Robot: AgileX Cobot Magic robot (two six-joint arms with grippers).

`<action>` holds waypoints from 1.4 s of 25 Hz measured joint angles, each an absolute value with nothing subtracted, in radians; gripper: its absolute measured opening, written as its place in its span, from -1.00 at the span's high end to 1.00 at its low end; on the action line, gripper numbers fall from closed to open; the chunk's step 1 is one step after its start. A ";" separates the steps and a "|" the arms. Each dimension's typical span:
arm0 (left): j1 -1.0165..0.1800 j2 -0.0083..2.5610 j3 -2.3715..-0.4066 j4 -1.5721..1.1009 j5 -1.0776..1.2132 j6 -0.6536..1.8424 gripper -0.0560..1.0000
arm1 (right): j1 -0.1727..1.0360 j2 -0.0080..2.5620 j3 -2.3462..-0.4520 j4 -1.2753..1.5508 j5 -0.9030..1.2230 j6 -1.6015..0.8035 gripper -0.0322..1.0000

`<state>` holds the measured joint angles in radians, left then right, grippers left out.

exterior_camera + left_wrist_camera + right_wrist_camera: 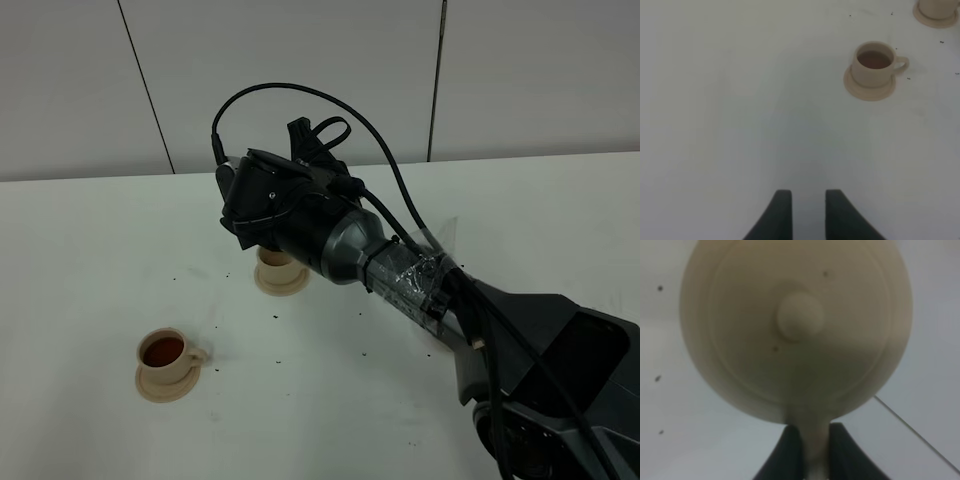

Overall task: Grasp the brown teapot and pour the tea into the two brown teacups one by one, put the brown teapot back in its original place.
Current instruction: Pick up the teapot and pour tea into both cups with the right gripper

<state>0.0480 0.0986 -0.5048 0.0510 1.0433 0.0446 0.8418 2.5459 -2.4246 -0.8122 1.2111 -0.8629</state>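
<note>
Around the work, from the high camera: finds a white surface (pixel 90 250) dotted with small dark specks (pixel 275 318), pale wall panels (pixel 80 80) behind at 12 o'clock, and a thick black cable (pixel 300 89) looping over the right arm (pixel 400 265). Places one small tan ceramic teacup (pixel 165 350) at 8 o'clock, full of dark reddish tea, seated on its small round tan saucer (pixel 160 392), handle toward 3 o'clock. Places the second small tan teacup (pixel 282 260) near centre on its own matching saucer (pixel 285 288), well apart from the first at its 2 o'clock, and directly beneath the black right end effector (pixel 255 215) stretched in from 4 o'clock.

Loses most of that second cup behind the end effector; cannot tell its contents. Cannot make out the squat round tan ceramic teapot (pixel 795 355) from up there either, masked by the same black housing.

Gets the teapot only from the right wrist: looks onto the domed lid and round knob (pixel 800 315), blurred and filling the view, with the loop handle (pixel 815 452) pinched between the two dark fingers (pixel 790 455). Gets the left end effector (pixel 807 215) only from the left wrist: slightly spread, clasping nothing, above bare surface, well apart from the filled cup; catches the second cup there as a sliver cut by the frame edge.
</note>
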 joint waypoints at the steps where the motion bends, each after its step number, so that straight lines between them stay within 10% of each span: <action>1: 0.048 0.099 -0.505 0.051 1.043 0.045 0.45 | 0.844 2.546 -2.425 -0.812 1.212 -0.863 0.75; 35: 0.048 0.099 -0.505 0.051 1.043 0.045 0.45 | 0.864 2.582 -2.425 -0.941 1.221 -0.863 0.75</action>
<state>0.0480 0.0986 -0.5048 0.0510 1.0433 0.0447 0.8641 2.5821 -2.4246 -0.9406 1.2209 -0.8632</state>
